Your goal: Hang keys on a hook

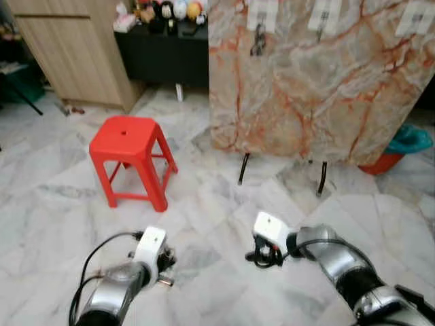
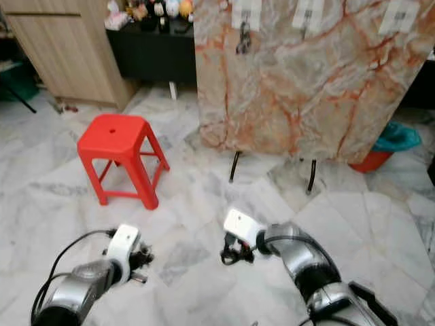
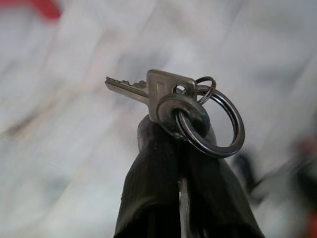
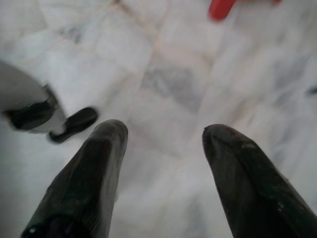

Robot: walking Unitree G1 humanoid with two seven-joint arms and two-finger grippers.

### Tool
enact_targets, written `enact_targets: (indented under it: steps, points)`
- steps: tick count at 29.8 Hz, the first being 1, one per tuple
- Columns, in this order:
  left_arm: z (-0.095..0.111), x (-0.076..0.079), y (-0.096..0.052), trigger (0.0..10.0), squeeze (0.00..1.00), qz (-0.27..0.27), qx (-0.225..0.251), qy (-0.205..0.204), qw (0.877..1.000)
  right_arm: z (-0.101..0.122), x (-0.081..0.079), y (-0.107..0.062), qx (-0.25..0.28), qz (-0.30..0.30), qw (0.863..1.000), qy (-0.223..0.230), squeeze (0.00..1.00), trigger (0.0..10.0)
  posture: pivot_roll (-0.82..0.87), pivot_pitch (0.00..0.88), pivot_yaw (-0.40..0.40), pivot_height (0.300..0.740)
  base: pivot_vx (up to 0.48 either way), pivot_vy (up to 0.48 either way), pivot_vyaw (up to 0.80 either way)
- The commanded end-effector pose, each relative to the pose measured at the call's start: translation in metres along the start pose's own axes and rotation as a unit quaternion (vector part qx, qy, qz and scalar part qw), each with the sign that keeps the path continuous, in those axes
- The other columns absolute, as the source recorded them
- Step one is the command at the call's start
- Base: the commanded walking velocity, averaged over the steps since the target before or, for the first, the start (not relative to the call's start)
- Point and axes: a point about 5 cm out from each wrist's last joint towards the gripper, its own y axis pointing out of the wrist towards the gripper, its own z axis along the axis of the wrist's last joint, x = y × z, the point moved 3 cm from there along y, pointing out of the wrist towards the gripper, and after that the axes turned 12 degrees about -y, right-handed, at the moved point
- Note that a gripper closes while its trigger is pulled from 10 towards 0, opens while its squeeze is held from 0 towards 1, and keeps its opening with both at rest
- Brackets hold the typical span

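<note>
Silver key point(image 3: 148, 89) — in left pincer point(image 3: 181, 148)

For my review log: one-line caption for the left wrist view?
Left gripper pinches a silver key and its rings above blurred marble floor.

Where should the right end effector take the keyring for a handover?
On the free arc of the large ring, coming from the side opposite the key. The left end effector is shut at the ring's inner side, so the outer arc stands clear; the right end effector is open.
</note>
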Motion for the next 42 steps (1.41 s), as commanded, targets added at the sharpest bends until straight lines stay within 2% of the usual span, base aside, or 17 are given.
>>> enact_targets:
  steps: [1, 2, 3, 5, 6, 7, 9, 13, 17, 19, 20, 22, 25, 29, 35, 38, 42]
  points:
    - [-0.037, -0.014, -0.002, 10.0, 0.0, 0.032, -0.071, 0.079, 0.994, -0.009, -0.004, 0.004, -0.007, -0.012, 0.999, 0.031, 0.0, 10.0, -0.01, 0.059, 0.015, 0.74, 0.0, 0.0, 0.0]
    - [-0.041, -0.016, -0.002, 10.0, 0.0, 0.034, -0.081, 0.091, 0.992, -0.01, -0.005, 0.004, -0.009, -0.013, 0.999, 0.033, 0.0, 10.0, -0.01, 0.059, 0.015, 0.74, 0.0, 0.0, 0.0]
    - [-0.067, -0.019, -0.007, 10.0, 0.0, 0.021, -0.143, 0.178, 0.973, -0.017, -0.01, 0.008, -0.02, -0.02, 0.999, 0.046, 0.0, 10.0, -0.01, 0.061, 0.015, 0.74, 0.0, 0.0, 0.0]
    - [-0.125, -0.026, -0.024, 10.0, 0.0, -0.016, -0.262, 0.253, 0.931, -0.035, -0.023, 0.015, -0.048, -0.037, 0.995, 0.084, 0.0, 10.0, 0.01, 0.06, 0.019, 0.74, 0.0, 0.0, 0.0]
    - [-0.125, -0.026, -0.024, 10.0, 0.0, -0.016, -0.262, 0.253, 0.931, -0.035, -0.023, 0.015, -0.048, -0.037, 0.995, 0.084, 0.0, 10.0, 0.01, 0.06, 0.019, 0.74, 0.0, 0.0, 0.0]
    - [-0.149, -0.028, -0.034, 10.0, 0.0, -0.031, -0.308, 0.272, 0.911, -0.042, -0.031, 0.018, -0.059, -0.045, 0.992, 0.103, 0.0, 10.0, 0.0, 0.06, 0.022, 0.74, 0.0, 0.0, 0.0]
    - [-0.159, -0.03, -0.039, 10.0, 0.0, -0.039, -0.328, 0.291, 0.898, -0.045, -0.034, 0.02, -0.066, -0.048, 0.99, 0.112, 0.0, 10.0, 0.0, 0.06, 0.022, 0.74, 0.0, 0.0, 0.0]
    - [-0.164, -0.019, -0.038, 10.0, 0.0, -0.072, -0.325, 0.246, 0.91, -0.046, -0.037, 0.021, -0.069, -0.047, 0.99, 0.111, 0.0, 10.0, 0.01, 0.062, 0.021, 0.74, 0.0, 0.0, 0.0]
    - [-0.152, -0.005, -0.025, 10.0, 0.0, -0.041, -0.25, 0.11, 0.961, -0.047, -0.038, 0.022, -0.069, -0.053, 0.99, 0.11, 0.0, 10.0, 0.01, 0.059, 0.022, 0.74, 0.0, 0.0, 0.0]
    - [-0.15, -0.009, -0.024, 10.0, 0.0, -0.031, -0.251, 0.161, 0.954, -0.048, -0.037, 0.023, -0.07, -0.06, 0.99, 0.111, 0.0, 10.0, 0.01, 0.057, 0.022, 0.74, 0.0, 0.0, 0.0]
    - [-0.149, -0.019, -0.026, 10.0, 0.0, -0.014, -0.256, 0.23, 0.939, -0.048, -0.035, 0.022, -0.071, -0.068, 0.989, 0.108, 0.0, 10.0, 0.01, 0.056, 0.023, 0.74, 0.0, 0.0, 0.0]
    - [-0.144, -0.026, -0.025, 10.0, 0.0, 0.007, -0.239, 0.234, 0.942, -0.048, -0.032, 0.022, -0.071, -0.079, 0.989, 0.103, 0.0, 10.0, 0.01, 0.055, 0.022, 0.74, 0.0, 0.0, 0.0]
    - [-0.116, -0.021, -0.014, 10.0, 0.0, 0.013, -0.162, 0.164, 0.973, -0.046, -0.026, 0.02, -0.062, -0.105, 0.988, 0.099, 0.0, 10.0, 0.01, 0.052, 0.022, 0.74, 0.0, 0.0, 0.0]
    - [-0.074, -0.025, -0.005, 10.0, 0.0, 0.028, -0.089, 0.175, 0.98, -0.041, -0.015, 0.018, -0.049, -0.138, 0.984, 0.099, 0.0, 10.0, 0.0, 0.043, 0.02, 0.74, 0.0, 0.0, 0.0]
    - [0.011, -0.001, -0.005, 10.0, 0.0, -0.055, 0.021, 0.241, 0.969, -0.015, 0.014, 0.009, 0.024, -0.193, 0.972, 0.135, 0.0, 10.0, 0.01, 0.025, 0.016, 0.74, 0.0, 0.0, 0.0]
    - [0.042, 0.019, -0.015, 10.0, 0.0, -0.126, 0.059, 0.219, 0.966, 0.001, 0.033, 0.0, 0.056, -0.22, 0.966, 0.123, 0.0, 10.0, 0.01, 0.016, 0.017, 0.74, 0.0, 0.0, 0.0]
    - [0.082, 0.022, -0.023, 10.0, 0.0, -0.086, 0.147, 0.258, 0.951, 0.024, 0.052, -0.011, 0.106, -0.245, 0.957, 0.111, 0.0, 10.0, 0.0, 0.0, 0.016, 0.74, 0.0, 0.0, 0.0]
